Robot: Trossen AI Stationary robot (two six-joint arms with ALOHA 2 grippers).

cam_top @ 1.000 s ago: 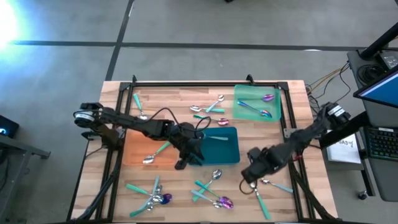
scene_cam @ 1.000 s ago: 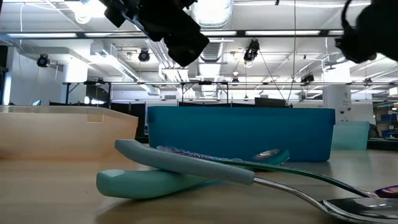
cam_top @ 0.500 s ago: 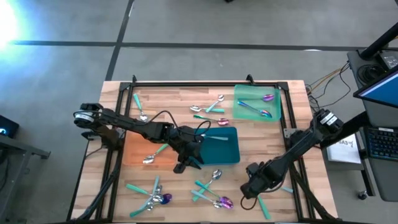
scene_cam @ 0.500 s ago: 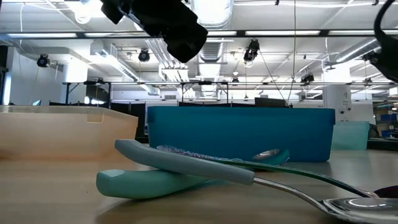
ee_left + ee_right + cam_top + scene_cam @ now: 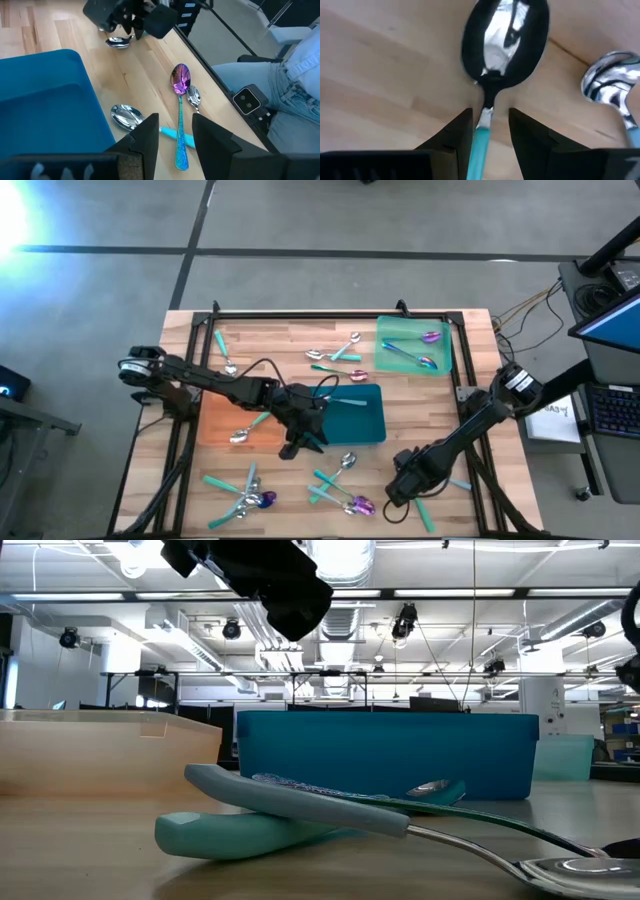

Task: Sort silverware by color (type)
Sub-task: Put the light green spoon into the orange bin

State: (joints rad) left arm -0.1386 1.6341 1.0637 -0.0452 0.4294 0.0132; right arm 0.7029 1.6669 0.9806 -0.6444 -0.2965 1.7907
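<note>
Right hand (image 5: 487, 131) low, fingers parted; left hand (image 5: 175, 137) higher, fingers parted too.

Trays on the bench (image 5: 270, 335): three counted, one orange (image 5: 215, 425), one teal (image 5: 365, 415), one green (image 5: 412, 345).

Iridescent purple-blue pieces: two lay in the green tray (image 5: 428, 337); two more on the bench's near part (image 5: 362, 505).

Teal-handled silverware (image 5: 222, 350): roughly a dozen, though overlapping clusters made an exact tally uncertain.

Arms: two, each with one claw.
</note>
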